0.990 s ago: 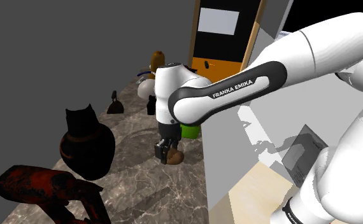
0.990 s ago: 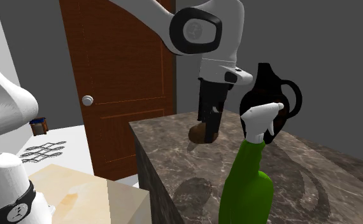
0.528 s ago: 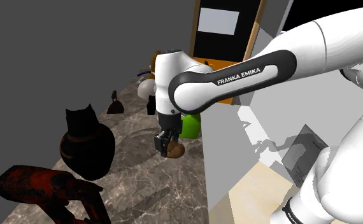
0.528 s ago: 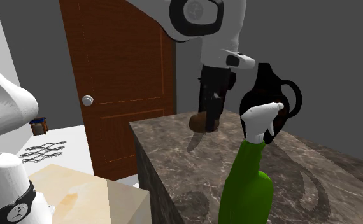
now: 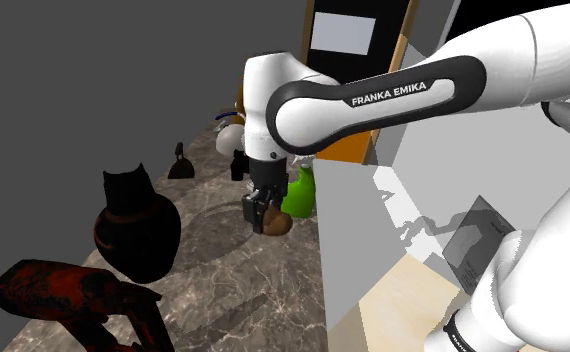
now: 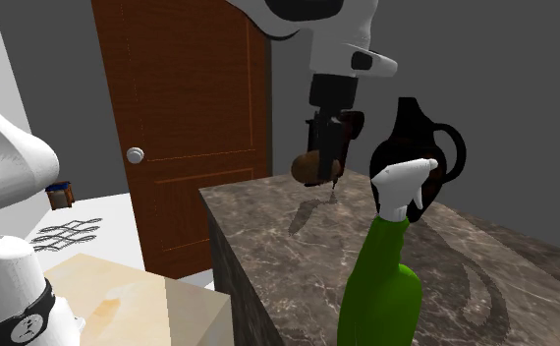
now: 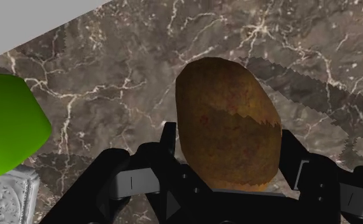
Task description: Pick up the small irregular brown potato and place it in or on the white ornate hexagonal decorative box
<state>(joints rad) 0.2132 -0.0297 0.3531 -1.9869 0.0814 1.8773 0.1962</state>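
Potato (image 7: 228, 124) held clear of the marble counter (image 6: 268, 256), pinched between the black gripper's (image 5: 263, 212) two fingers.
It hangs just beside the green spray bottle (image 6: 381, 285), above the stone. White lettering (image 5: 393, 95) on the arm's dark band reads FRANKA EMIKA. From the shoulder side the arm hides much of the bottle; a pale patterned thing (image 7: 5, 197) touching the bottle is cut off, hard to identify.

The brown marble counter (image 6: 268, 251) carries a green spray bottle (image 6: 381, 295) and a black jug (image 6: 411, 138).
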